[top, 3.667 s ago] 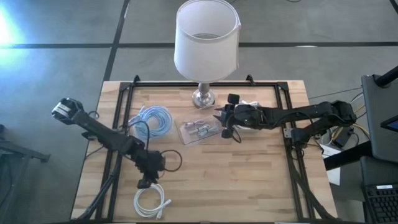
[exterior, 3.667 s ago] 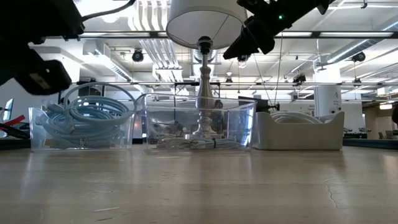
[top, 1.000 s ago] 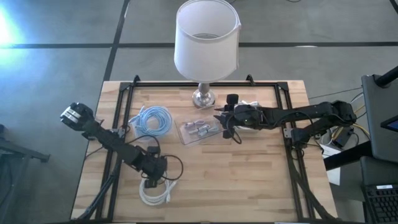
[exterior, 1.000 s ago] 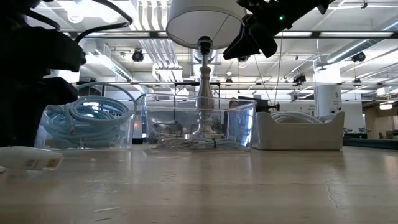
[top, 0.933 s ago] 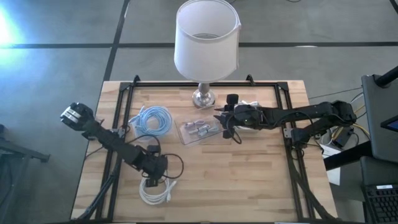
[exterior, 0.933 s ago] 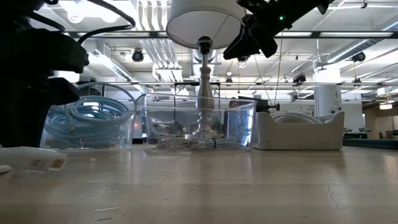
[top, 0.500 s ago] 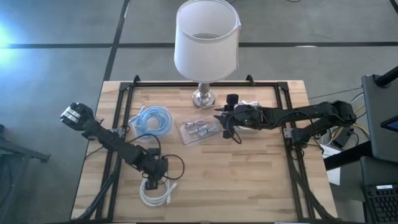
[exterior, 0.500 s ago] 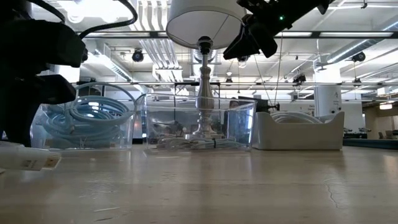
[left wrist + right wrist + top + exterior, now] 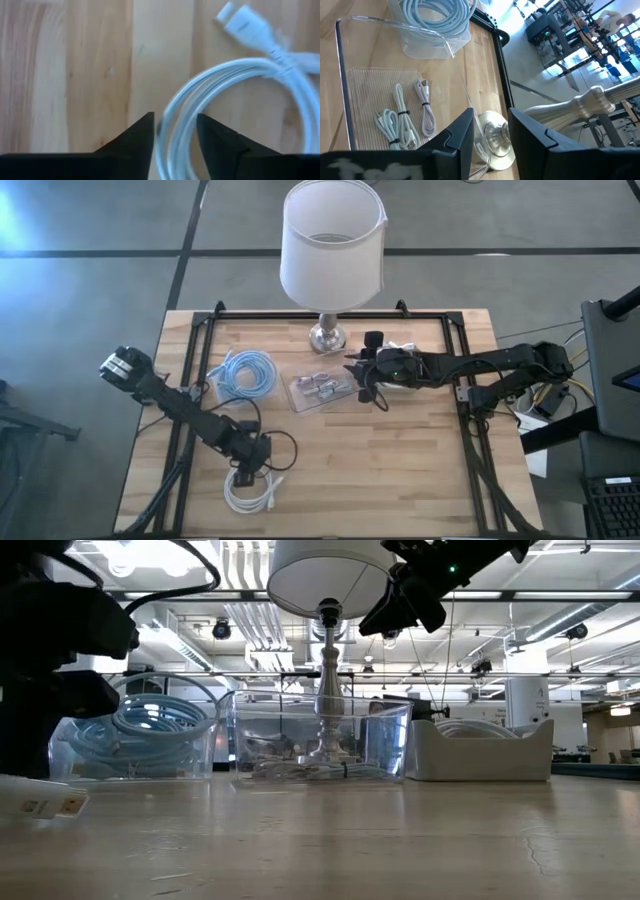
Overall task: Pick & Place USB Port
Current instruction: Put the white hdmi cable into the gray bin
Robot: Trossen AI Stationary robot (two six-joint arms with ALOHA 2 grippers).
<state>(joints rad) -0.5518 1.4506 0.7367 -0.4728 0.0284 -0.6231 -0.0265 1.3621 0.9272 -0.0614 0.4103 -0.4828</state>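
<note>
- Your left hand (image 9: 252, 463) is low over the white USB cable (image 9: 249, 490), a coil lying near the front edge of the surface (image 9: 400, 480), left of centre.
- Its fingers (image 9: 132, 137) stand narrowly apart, straddling the coil's strands; nothing is clamped.
- The cable's plug (image 9: 245, 27) lies flat, its long axis slanting off the loop toward the surface's right side.
- Since 3.7 s ago the left hand has mainly lowered toward the coil.
- Your right hand (image 9: 362, 377), slightly parted and holding nothing, hovers at the right end of the clear tray (image 9: 320, 390) near the lamp (image 9: 331, 250), unchanged.
</note>
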